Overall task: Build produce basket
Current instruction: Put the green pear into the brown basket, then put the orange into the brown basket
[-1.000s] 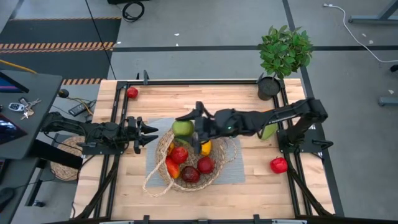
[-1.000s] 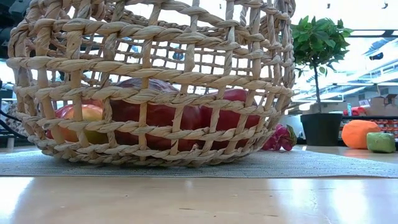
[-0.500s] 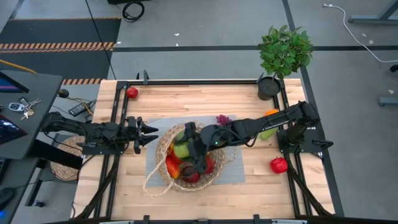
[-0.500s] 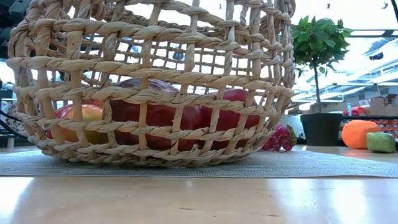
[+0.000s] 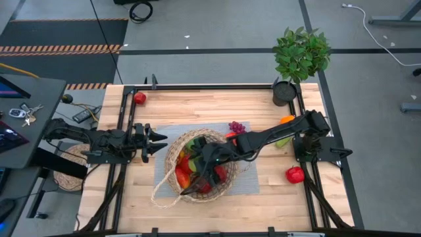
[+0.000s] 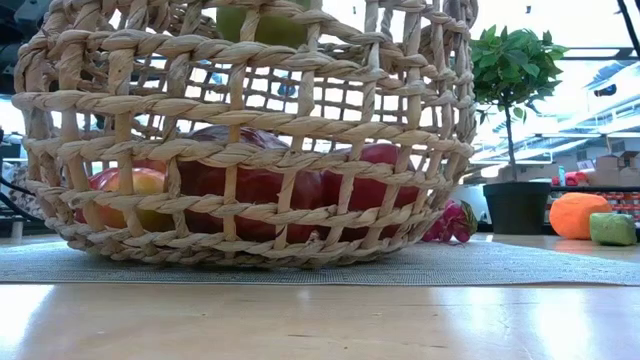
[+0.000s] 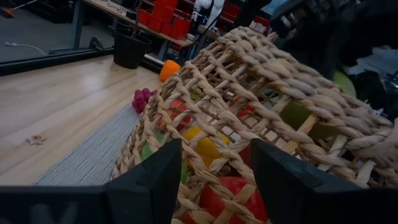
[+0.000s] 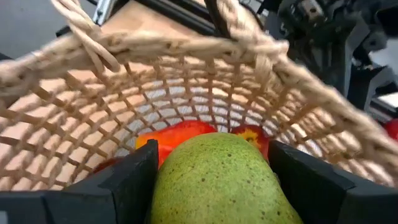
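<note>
The right gripper (image 5: 199,160) reaches from the right side over the basket (image 5: 172,148) and pinches a green pear (image 8: 221,180) between its fingers. The pear hangs right above the red and yellow fruit (image 8: 186,132) already inside, so letting go should drop it in. The left gripper (image 5: 156,141) waits spread apart just left of the basket. Farther back, purple grapes (image 5: 235,126) lie on the table.

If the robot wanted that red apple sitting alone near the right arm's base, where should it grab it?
Probably around its widest middle, coming straight down from above. The red apple is round and sits alone on bare table, with nothing crowding its sides, so a hand could close across it from either side. The right hand is busy over the basket, holding a green fruit.
</note>
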